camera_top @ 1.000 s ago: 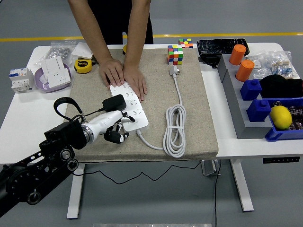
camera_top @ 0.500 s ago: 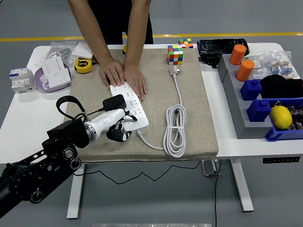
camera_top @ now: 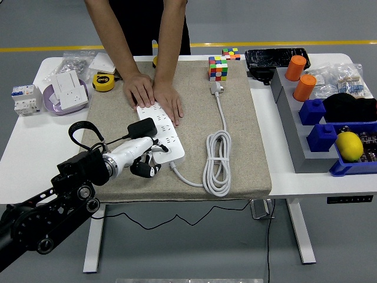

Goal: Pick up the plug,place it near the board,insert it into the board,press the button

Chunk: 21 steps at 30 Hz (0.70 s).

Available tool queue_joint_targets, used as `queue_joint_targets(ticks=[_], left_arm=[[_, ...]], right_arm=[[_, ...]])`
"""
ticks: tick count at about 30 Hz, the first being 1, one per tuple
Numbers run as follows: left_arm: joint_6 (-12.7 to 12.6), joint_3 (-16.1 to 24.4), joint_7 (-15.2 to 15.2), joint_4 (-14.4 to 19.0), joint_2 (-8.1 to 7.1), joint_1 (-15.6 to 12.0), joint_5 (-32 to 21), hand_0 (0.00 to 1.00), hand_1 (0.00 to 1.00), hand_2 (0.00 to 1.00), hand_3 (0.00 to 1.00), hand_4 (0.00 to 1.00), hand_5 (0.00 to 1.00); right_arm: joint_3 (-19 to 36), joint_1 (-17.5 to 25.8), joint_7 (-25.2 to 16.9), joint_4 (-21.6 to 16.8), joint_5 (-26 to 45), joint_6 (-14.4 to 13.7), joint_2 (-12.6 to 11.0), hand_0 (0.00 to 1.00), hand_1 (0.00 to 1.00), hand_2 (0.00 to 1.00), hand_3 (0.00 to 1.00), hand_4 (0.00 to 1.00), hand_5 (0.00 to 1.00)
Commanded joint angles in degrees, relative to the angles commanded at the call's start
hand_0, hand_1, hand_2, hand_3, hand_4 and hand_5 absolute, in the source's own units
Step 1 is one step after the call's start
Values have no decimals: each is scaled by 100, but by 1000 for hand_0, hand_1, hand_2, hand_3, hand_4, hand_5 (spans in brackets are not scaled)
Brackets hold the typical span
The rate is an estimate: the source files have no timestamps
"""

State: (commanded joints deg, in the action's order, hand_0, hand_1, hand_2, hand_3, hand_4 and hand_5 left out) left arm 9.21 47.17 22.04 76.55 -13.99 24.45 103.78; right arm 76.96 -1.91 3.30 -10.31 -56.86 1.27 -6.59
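Note:
A white power strip [camera_top: 169, 140] lies on the beige mat [camera_top: 247, 130]. A black plug [camera_top: 143, 127] stands on the strip's left side, its thin black lead running off to the left. My left hand [camera_top: 147, 159] sits at the strip's near end, its lower fingers curled over the mat and one finger lying on the strip's near corner. It holds nothing. A person at the far side presses both hands [camera_top: 154, 93] flat on the strip's far end. My right arm is out of view.
The strip's white cable lies coiled [camera_top: 217, 162] on the mat, ending near a colour cube [camera_top: 218, 68]. A yellow tape measure [camera_top: 103, 82] and white sockets [camera_top: 69, 89] lie at the far left. Grey and blue bins [camera_top: 294, 135] with a lemon [camera_top: 349, 145] stand at the right.
My left hand shifted slightly right along the strip's near end, then came back; it stands about where it was. The plug and the person's hands have not moved.

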Motion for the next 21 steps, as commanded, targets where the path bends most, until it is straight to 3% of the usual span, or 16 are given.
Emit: queue_joint_targets(ticks=[10,14,21], left_arm=[[33,-27,-2,-32,-20,-6,-35,121,22,148,734,602,2],[-25,62,-50,118,-35,-37,34,121,22,148,730,604,2],[-62,655,-158,770,0,-192,188,122,24,150,696,601,2]], right_arm=[[-8,5,-1,0,-1,1,2,803,721,714,705,998,823],[-3,12,1,0,-9,1,3,803,721,714,706,998,824],[11,27,3,0,-25,-2,11,802,721,714,709,998,825]])
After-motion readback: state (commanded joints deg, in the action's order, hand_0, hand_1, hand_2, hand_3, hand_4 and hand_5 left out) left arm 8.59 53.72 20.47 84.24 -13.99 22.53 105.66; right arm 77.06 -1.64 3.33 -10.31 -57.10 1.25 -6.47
